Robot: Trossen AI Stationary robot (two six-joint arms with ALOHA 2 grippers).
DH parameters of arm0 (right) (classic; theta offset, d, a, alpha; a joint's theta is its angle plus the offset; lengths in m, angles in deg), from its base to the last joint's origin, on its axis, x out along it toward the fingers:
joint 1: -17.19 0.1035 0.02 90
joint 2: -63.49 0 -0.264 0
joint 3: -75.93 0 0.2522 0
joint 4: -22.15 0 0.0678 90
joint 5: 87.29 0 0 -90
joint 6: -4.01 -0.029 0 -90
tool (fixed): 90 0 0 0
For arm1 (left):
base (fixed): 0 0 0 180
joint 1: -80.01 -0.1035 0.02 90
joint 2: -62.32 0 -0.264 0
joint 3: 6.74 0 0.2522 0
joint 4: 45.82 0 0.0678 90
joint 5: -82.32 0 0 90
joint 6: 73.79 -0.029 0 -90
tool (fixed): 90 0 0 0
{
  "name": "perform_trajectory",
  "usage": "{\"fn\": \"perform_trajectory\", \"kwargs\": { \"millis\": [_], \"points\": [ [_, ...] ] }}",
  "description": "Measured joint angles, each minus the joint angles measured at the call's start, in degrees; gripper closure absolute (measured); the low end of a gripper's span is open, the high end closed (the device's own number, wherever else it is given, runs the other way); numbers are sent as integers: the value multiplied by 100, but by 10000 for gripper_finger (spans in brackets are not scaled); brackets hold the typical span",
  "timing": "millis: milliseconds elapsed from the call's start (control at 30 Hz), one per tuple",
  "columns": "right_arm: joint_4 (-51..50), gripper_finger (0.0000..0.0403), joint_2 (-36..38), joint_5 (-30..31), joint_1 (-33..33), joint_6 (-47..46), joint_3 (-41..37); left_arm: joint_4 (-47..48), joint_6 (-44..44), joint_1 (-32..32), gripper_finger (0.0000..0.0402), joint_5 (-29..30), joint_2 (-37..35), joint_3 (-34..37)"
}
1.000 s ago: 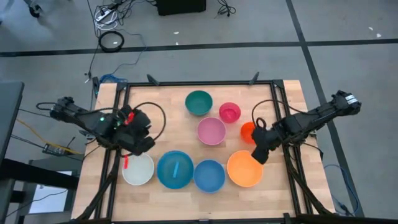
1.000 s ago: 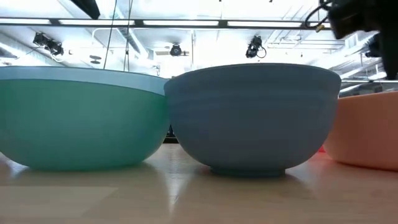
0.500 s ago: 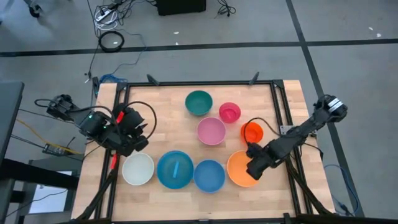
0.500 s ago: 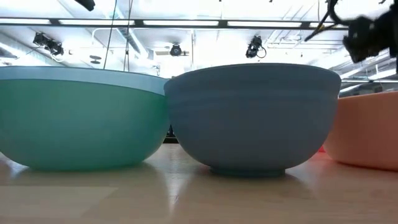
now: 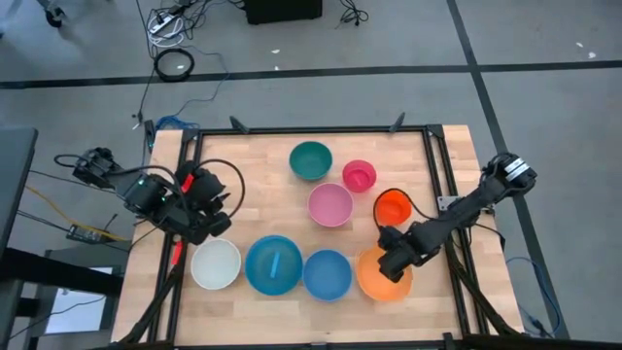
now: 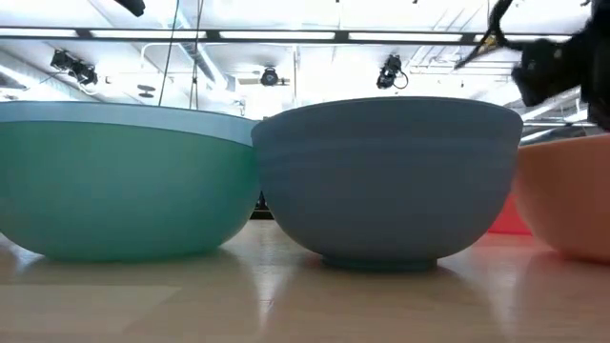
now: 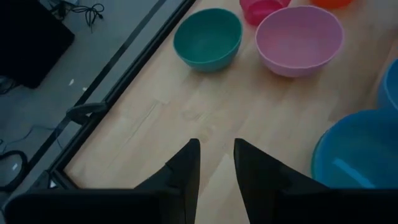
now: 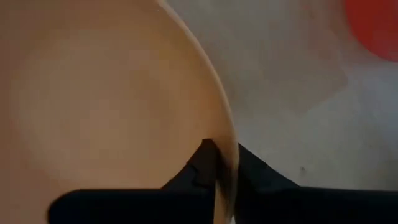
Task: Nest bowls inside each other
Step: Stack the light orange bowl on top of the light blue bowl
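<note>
Several bowls stand on their bases on the wooden table: teal [image 5: 310,159], magenta [image 5: 359,175], pink [image 5: 330,204] and red-orange [image 5: 393,207] farther back, white [image 5: 215,263], light blue [image 5: 273,263], blue [image 5: 327,273] and orange [image 5: 382,279] along the near edge. My right gripper [image 5: 392,255] points down at the orange bowl's far rim and is shut on it. My left gripper [image 5: 207,220] hangs open above the table's left side, just beyond the white bowl, with nothing between its fingers [image 7: 216,146]. My right gripper pinches the orange bowl's rim [image 8: 225,163] on the side nearest the red-orange bowl. One finger [image 8: 204,160] is inside the bowl and one [image 8: 250,163] outside, coming from above and pointing down. In the low view the bowl [image 6: 572,200] is down at the table.
A black frame [image 5: 311,129] runs around the table's edge. Bare wood lies on the far left, between the left gripper and the teal bowl. The blue bowl stands close to the orange bowl's left side, the red-orange bowl close behind it.
My right gripper has come down and toward the near edge, from above the gap between the red-orange and orange bowls onto the orange bowl's far rim. The orange bowl has shifted a little toward the near edge, showing more of the red-orange bowl behind it in the low view.
</note>
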State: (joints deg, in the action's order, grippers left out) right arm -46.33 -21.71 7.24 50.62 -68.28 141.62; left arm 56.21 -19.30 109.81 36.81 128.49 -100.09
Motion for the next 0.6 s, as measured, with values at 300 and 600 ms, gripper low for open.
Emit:
{"fn": "perform_trajectory", "kwargs": {
  "millis": [300, 600],
  "points": [
    [277, 402, 1228, 1177, -67, -98, -35, 42, 115, 0, 296, 45, 0, 0],
    [2304, 402, 1675, 1413, -755, 1370, -33, 39, 186, 0, 296, 45, 0, 0]
  ]
}}
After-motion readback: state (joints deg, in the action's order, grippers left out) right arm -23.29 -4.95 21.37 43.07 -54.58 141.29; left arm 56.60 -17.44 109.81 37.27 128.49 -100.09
